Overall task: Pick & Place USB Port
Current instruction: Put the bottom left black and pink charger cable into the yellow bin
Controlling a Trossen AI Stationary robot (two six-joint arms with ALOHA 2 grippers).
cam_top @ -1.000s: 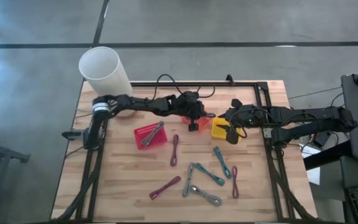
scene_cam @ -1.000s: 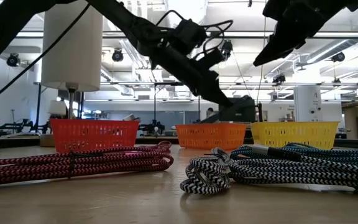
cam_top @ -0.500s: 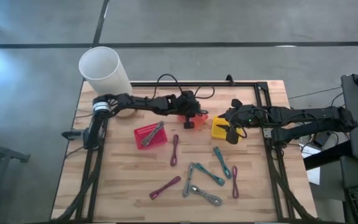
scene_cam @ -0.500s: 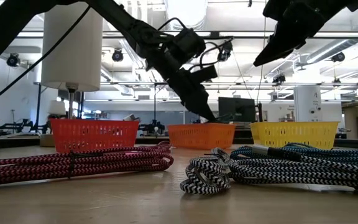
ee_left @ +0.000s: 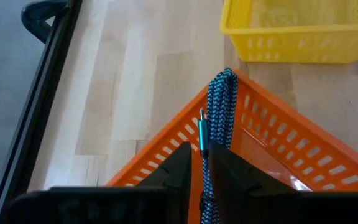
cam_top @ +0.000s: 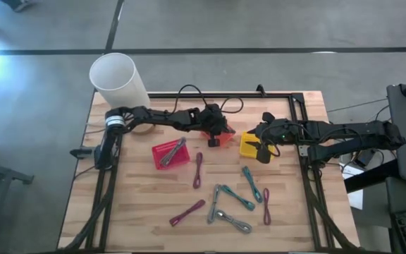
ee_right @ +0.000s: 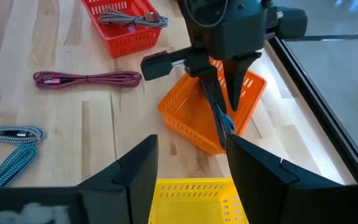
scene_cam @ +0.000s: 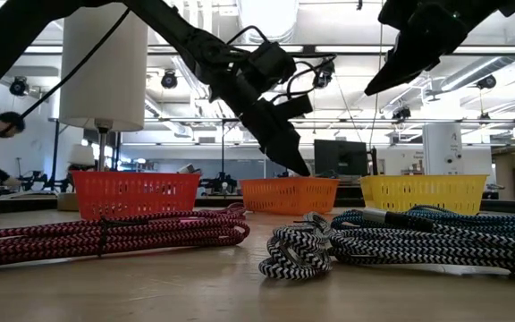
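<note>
We see the left gripper (ee_right: 224, 73) above the orange basket (ee_right: 191, 115), its fingers (ee_left: 178, 163) slightly apart around the blue braided cable (ee_left: 219, 112), which hangs into that basket. The right gripper (cam_top: 261, 147) hovers over the yellow basket (cam_top: 249, 144) on the counter (cam_top: 139, 204), fingers spread.

The table (cam_top: 139, 212) is pale, matt wood planking, the orange basket (ee_left: 278, 143) and yellow basket (ee_left: 291, 37) look like glossy slotted plastic, and the blue cable (ee_left: 219, 112) has a woven braid with a shiny metal plug.
</note>
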